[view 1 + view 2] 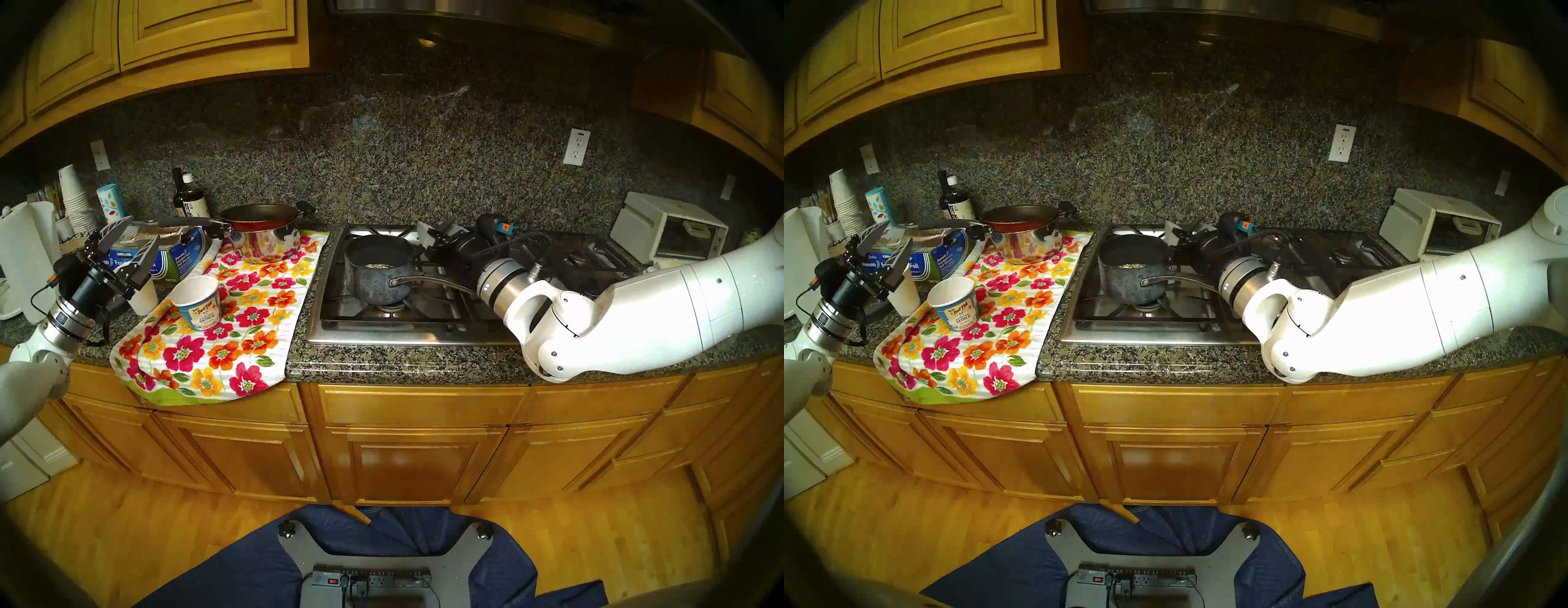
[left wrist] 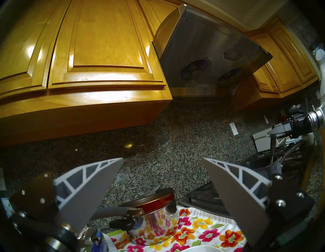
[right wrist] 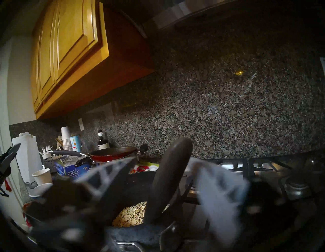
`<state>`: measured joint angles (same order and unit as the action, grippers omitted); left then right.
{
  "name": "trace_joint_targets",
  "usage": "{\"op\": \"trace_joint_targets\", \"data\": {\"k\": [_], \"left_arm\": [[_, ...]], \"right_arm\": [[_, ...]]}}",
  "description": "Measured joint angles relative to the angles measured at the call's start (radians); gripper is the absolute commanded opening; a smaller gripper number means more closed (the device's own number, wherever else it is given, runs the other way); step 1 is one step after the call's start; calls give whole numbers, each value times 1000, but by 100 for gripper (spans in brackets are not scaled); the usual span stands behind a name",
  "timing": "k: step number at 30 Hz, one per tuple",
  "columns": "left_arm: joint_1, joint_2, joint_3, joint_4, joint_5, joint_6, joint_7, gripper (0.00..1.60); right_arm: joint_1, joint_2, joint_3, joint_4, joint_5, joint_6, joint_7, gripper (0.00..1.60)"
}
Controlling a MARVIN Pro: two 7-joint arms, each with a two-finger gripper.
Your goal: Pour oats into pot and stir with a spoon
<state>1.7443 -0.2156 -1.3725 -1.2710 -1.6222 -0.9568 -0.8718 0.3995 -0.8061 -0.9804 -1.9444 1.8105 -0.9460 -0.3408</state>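
A: Beige oats (image 3: 131, 213) sit in the bottom of the pot (image 1: 379, 271), which is on the stove's (image 1: 407, 331) front left burner.

B: Spoon?

A: Black spoon (image 3: 165, 177) stands in the pot, handle end up, bowl down in the oats. Right gripper (image 3: 163, 191) is around it, fingers blurred, so looks open and about to grasp. In the left wrist view it seems right at the spoon.

B: Left gripper?

A: Left gripper (image 1: 127, 250) is wide open, holding nothing, raised near the foil boxes (image 1: 169, 259), well apart from the pot.

B: Cup?

A: Oatmeal cup (image 1: 197, 302) is upright on the floral towel (image 1: 237, 331), looks empty. Pour looks done; I'd call the step grasping the spoon.

B: Next?

A: Probably grasp the spoon, sweep it round the pot, keep grip firm, avoid knocking the pot's handle (image 1: 432, 282).
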Motion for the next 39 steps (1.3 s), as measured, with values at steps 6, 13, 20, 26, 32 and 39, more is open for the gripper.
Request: {"op": "trace_joint_targets", "data": {"k": [6,13,20,26,32,39], "left_arm": [[2,-1,-4,0,1,0,0,160],[5,-2,-6,-1,3,0,0,160],[6,-2,-7,-1,4,0,0,160],[7,-3,-10,-1,5,0,0,160],[8,-4,-13,-1,5,0,0,160],[10,-5,-16,-1,6,0,0,160]], "right_arm": [[1,0,5,5,-15,0,16,0],[17,-19,4,19,-43,11,33,0],[48,-49,3,50,-67,66,51,0],[76,-70,1,84,-85,121,74,0],[102,-77,-11,113,-98,173,111,0],[136,-63,-38,119,-113,216,160,0]]}}
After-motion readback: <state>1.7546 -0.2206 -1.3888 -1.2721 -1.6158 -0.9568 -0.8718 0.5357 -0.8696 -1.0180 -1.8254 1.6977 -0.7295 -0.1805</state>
